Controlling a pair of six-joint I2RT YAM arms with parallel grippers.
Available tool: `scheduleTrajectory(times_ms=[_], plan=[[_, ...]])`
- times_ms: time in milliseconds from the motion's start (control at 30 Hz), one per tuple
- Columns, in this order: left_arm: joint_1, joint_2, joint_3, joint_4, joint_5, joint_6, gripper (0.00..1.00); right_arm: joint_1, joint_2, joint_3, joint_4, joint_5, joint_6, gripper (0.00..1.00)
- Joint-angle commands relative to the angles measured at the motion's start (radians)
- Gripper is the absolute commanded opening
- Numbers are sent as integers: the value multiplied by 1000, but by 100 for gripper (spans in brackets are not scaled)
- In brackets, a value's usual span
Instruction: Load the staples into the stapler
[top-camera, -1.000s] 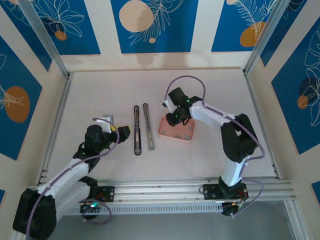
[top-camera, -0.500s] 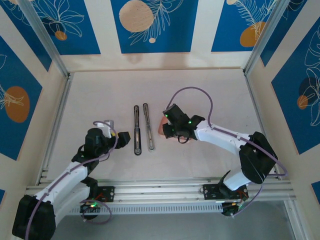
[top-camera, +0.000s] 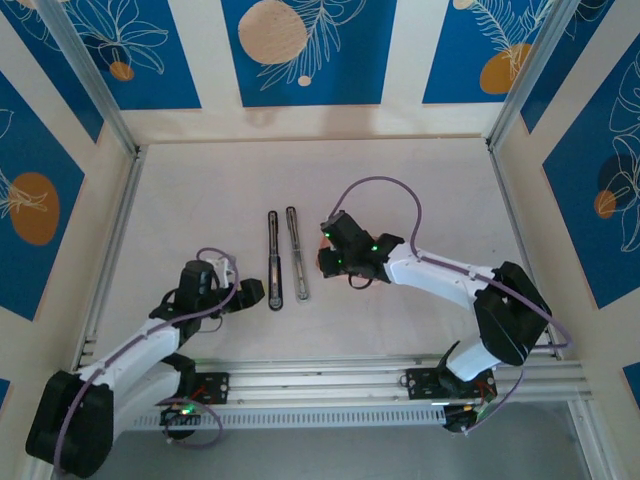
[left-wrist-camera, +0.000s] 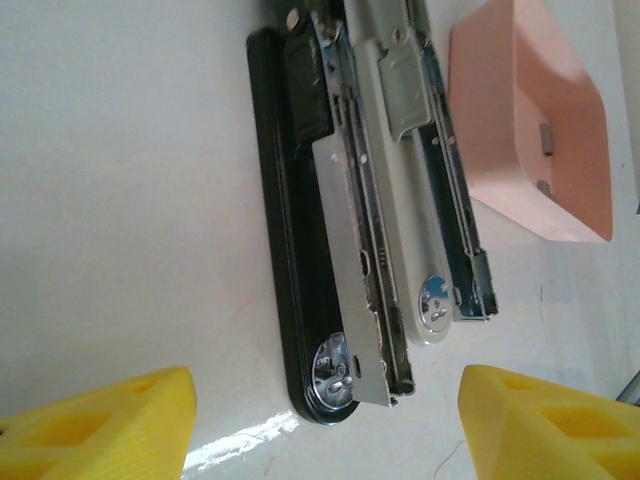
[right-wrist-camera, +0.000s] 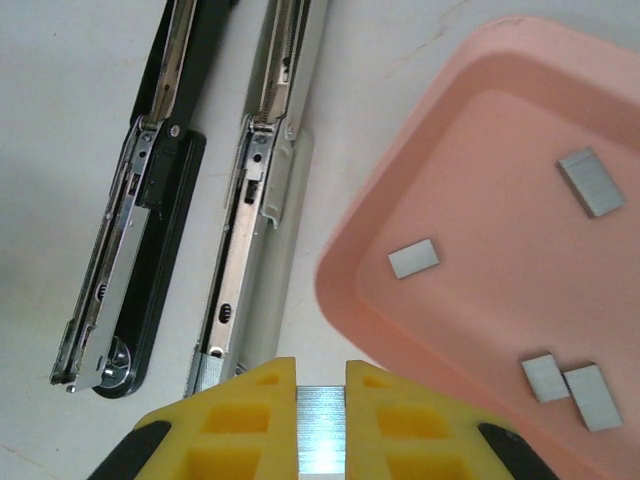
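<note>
Two staplers lie opened flat as two long bars side by side: a black bar (top-camera: 274, 262) (left-wrist-camera: 300, 250) (right-wrist-camera: 150, 230) and a white bar (top-camera: 296, 255) (left-wrist-camera: 425, 190) (right-wrist-camera: 262, 230) with a metal channel. My right gripper (top-camera: 337, 262) (right-wrist-camera: 321, 372) is shut on a grey strip of staples (right-wrist-camera: 321, 425), hovering just right of the white bar's near end. More staples (right-wrist-camera: 414, 258) lie loose in the pink tray (right-wrist-camera: 380, 300). My left gripper (top-camera: 250, 292) (left-wrist-camera: 325, 430) is open, its yellow fingers (left-wrist-camera: 110, 420) apart on either side of the staplers' near ends, not touching them.
The pink tray (left-wrist-camera: 520, 130) sits right beside the white bar, partly under my right wrist in the top view. An aluminium rail (top-camera: 330, 380) runs along the near table edge. Bare table surface (top-camera: 200, 190) lies to the left and behind the staplers.
My right gripper has swung left from over the pink tray toward the staplers, carrying the staple strip. My left gripper has dropped nearer the front edge and its fingers have narrowed a little.
</note>
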Motion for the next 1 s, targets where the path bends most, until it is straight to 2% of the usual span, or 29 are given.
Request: scheduleTrajectory(times_ms=[0, 633, 967], plan=[[-27, 48, 1, 57, 37, -43, 69, 21, 23, 42, 0, -15, -3, 15], [-144, 355, 105, 153, 91, -37, 68, 39, 37, 45, -6, -13, -8, 14], [-193, 402, 140, 179, 86, -19, 65, 42, 21, 31, -15, 1, -12, 14]])
